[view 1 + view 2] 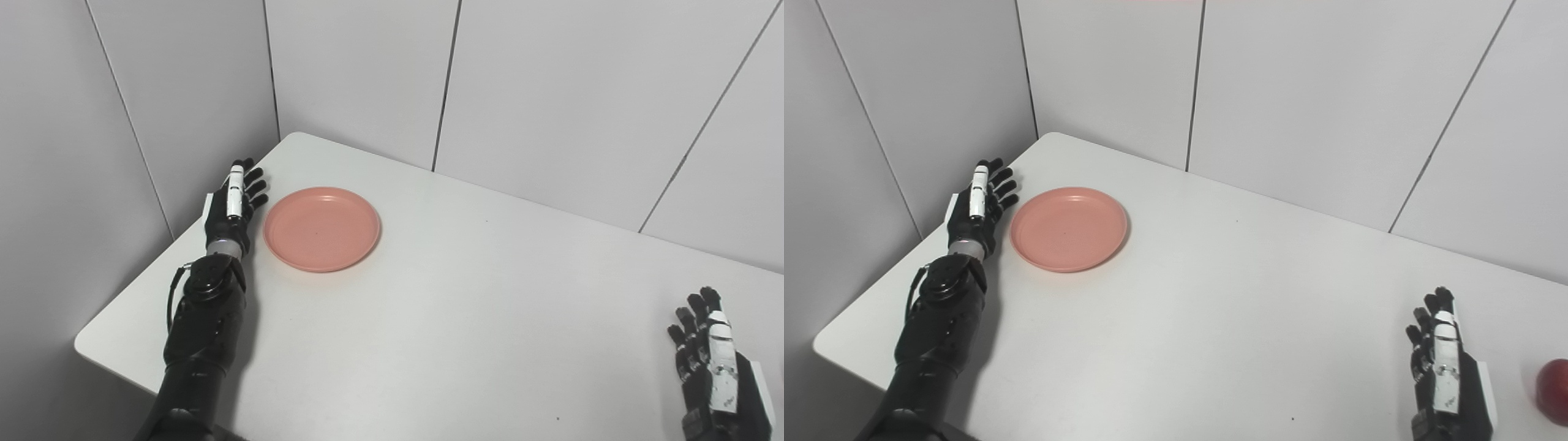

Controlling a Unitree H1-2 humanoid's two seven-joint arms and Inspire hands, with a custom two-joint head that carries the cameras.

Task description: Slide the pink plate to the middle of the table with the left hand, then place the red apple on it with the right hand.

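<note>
The pink plate (322, 228) lies flat on the white table (465, 294), toward its far left corner. My left hand (234, 205) stands on edge just left of the plate, fingers apart and open, a small gap from the rim. My right hand (1445, 373) is open and empty near the front right of the table. The red apple (1553, 391) shows only in the right eye view, at the picture's right edge, just right of my right hand.
Grey panel walls (551, 92) stand close behind the table and along its left side. The table's rounded left edge (82, 343) is near my left forearm.
</note>
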